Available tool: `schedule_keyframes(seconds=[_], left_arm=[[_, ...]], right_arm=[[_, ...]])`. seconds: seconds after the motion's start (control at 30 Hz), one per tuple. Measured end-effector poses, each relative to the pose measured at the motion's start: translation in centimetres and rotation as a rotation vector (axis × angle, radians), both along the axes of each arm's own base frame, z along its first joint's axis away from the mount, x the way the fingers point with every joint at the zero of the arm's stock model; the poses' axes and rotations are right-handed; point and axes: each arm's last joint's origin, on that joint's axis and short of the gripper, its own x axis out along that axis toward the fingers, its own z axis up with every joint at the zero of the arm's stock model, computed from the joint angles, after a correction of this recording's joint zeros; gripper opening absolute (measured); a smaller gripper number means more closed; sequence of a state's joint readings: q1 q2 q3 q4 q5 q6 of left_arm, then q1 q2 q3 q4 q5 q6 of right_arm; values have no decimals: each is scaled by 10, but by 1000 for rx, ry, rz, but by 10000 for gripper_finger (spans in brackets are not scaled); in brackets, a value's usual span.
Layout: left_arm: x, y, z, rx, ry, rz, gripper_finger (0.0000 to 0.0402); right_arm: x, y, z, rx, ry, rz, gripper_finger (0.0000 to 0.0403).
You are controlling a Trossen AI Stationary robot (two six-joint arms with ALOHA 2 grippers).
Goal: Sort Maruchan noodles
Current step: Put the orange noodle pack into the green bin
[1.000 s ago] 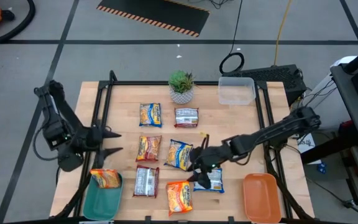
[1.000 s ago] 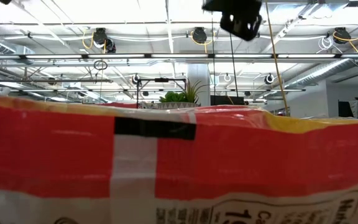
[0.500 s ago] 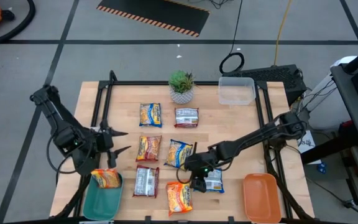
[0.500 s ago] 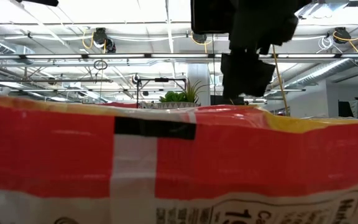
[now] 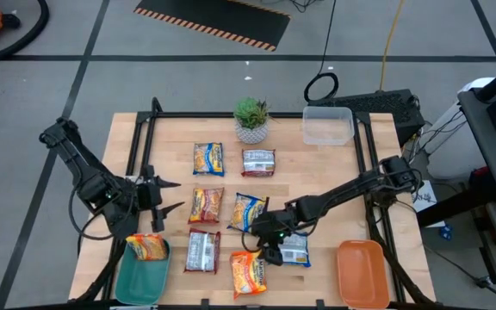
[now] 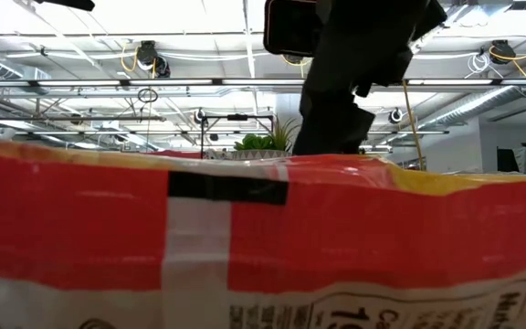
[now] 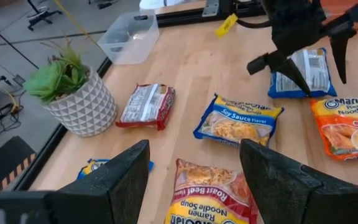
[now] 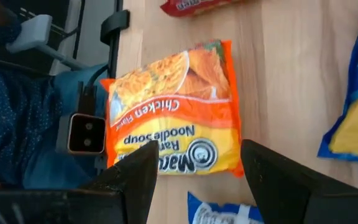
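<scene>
The noodle packets lie flat across the middle and front of the table (image 5: 317, 172), and the orange chicken packet (image 5: 248, 272) at the front edge appears to be the one being reached for. One packet (image 5: 147, 247) is already lodged on the teal tray (image 5: 138, 277); the orange tray (image 5: 362, 274) holds nothing. The right gripper (image 5: 265, 248) is poised with its fingers spread and empty, just above the gap between the chicken packet and the blue-white packet (image 5: 295, 250). A reach-in before pickup is judged to be under way; next, a descent and a closing on the chicken packet's edge would be called for. The left gripper (image 5: 164, 196) waits open near the table's left edge. The packet's printing and exact position beneath the fingers are given by the right wrist view alone; the low view is blocked by a packet face.
</scene>
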State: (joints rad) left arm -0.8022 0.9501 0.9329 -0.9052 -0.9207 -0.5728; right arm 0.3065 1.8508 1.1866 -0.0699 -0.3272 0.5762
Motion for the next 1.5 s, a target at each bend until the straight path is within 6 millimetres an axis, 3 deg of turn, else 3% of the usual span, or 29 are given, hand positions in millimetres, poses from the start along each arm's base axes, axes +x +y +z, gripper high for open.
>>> schedule_keyframes(seconds=[0.47,0.77,1.1,1.33,1.5], left_arm=[[2,2,0,-11,-4,13,255],[4,0,2,11,-9,-12,255],[4,0,2,13,-9,-13,255],[4,0,2,13,-9,-12,255],[4,0,2,13,-9,-12,255]], right_arm=[[12,-7,-47,117,154,11,221],[13,-11,-48,113,152,9,156],[19,-15,-44,104,19,111,11],[21,-19,-43,91,-5,124,2],[20,-21,-23,51,-74,89,1]])
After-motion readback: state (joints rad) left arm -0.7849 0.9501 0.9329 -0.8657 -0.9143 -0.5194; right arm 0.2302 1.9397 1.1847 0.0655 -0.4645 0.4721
